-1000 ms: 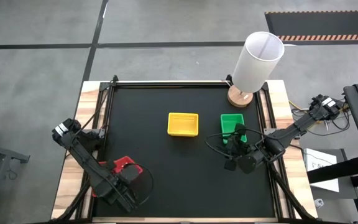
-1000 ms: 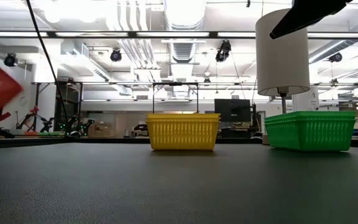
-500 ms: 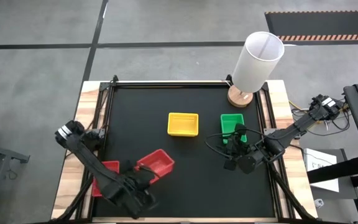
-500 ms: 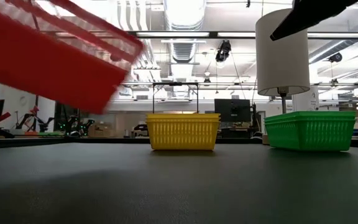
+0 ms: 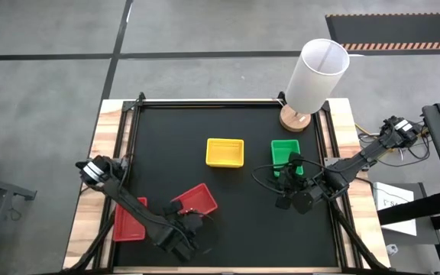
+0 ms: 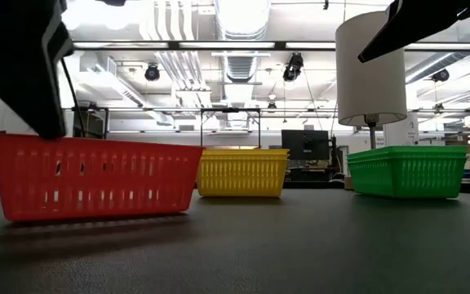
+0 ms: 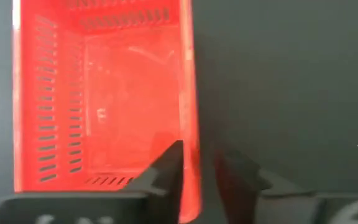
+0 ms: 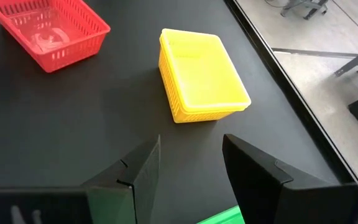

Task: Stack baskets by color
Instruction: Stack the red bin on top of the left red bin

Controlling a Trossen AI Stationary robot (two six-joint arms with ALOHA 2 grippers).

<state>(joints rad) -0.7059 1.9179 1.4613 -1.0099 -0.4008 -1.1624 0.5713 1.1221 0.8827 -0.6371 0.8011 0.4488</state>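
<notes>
The yellow basket (image 5: 224, 152) sits near the middle of the black bench (image 5: 166, 126) and serves as the landmark. Just to its right, with a gap between, stands the green basket (image 5: 286, 153); the rim of the green one nearest the camera is partly covered by the right gripper (image 5: 291, 182), which hovers there with its fingers spread and nothing between them. Beyond the green basket, at the bench's far right corner, a tall white cylinder (image 5: 316, 75) rises from a round wooden base (image 5: 295, 118); the low view cuts off its base.

Toward the near edge from the yellow basket and a little left lies a red basket (image 5: 195, 201), turned at an angle on the bench. The left gripper (image 7: 197, 171) straddles one long wall of it, one finger inside and one outside; whether the fingers press the wall or stand slightly clear is hard to tell. Farther left, near the bench's left edge, more red baskets (image 5: 128, 221) lie half hidden under the left arm, so how many are nested there cannot be made out. How many baskets are in the yellow and green stacks is also unclear.
</notes>
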